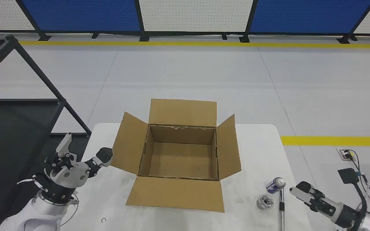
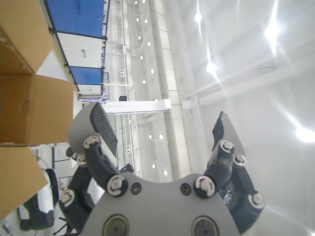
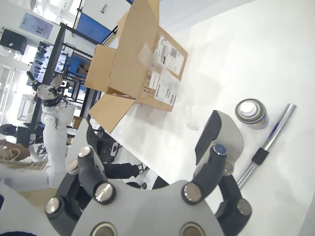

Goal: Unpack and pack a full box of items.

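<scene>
An open cardboard box (image 1: 179,159) stands in the middle of the white table (image 1: 257,156), all flaps folded out and its inside bare. My left gripper (image 1: 81,155) sits off the box's left flap, open and pointing upward; in the left wrist view the left gripper (image 2: 160,114) holds nothing, with the box (image 2: 34,104) beside it. My right gripper (image 1: 303,190) is open near the table's front right corner. Ahead of the right gripper (image 3: 150,126) lie a small can (image 3: 252,114) and a metal rod (image 3: 270,141), with the box (image 3: 137,69) farther off.
Right of the box, the can (image 1: 276,185), a small shiny object (image 1: 265,201) and the rod (image 1: 282,212) lie close together. A black metal rack (image 1: 34,81) stands left of the table. A power socket (image 1: 346,154) is on the floor at the right.
</scene>
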